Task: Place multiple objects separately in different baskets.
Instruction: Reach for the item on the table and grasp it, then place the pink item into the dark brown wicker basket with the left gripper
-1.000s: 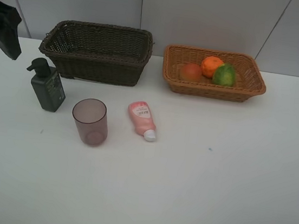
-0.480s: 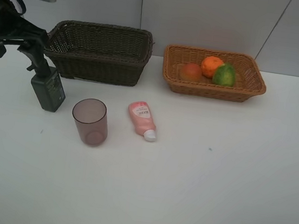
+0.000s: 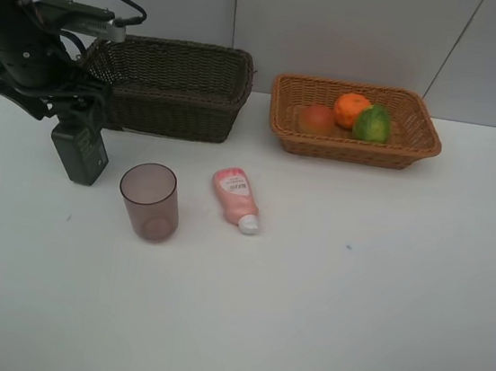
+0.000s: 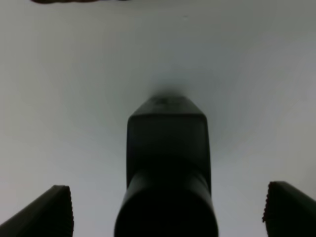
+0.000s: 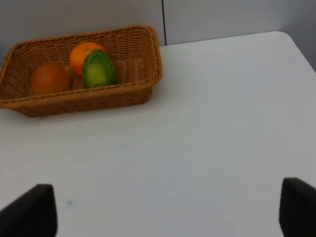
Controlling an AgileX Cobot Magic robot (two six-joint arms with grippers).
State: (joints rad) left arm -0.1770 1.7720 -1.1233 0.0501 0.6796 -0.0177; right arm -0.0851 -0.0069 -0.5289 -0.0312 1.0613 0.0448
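The dark green pump bottle (image 3: 81, 152) stands left of the dark brown basket (image 3: 165, 85). My left gripper (image 3: 76, 116) is open, right over the bottle's pump. In the left wrist view the bottle (image 4: 168, 148) sits between the two spread fingertips (image 4: 55, 212). The mauve cup (image 3: 148, 200) and the pink tube (image 3: 236, 198) are on the table in front of the dark basket. The light tan basket (image 3: 416, 143) holds the orange (image 3: 351, 110), the peach-like fruit (image 3: 317, 119) and the green fruit (image 3: 373, 124). My right gripper (image 5: 163, 212) is open and empty above bare table, out of the exterior view.
The tan basket (image 5: 148, 84) with its fruit lies beyond my right gripper in the right wrist view. A grey wall stands close behind both baskets. The white table (image 3: 354, 280) runs wide to the front and right.
My left arm has come in from the far left edge, moving right and down until its open gripper is over the pump bottle. Nothing else has moved.
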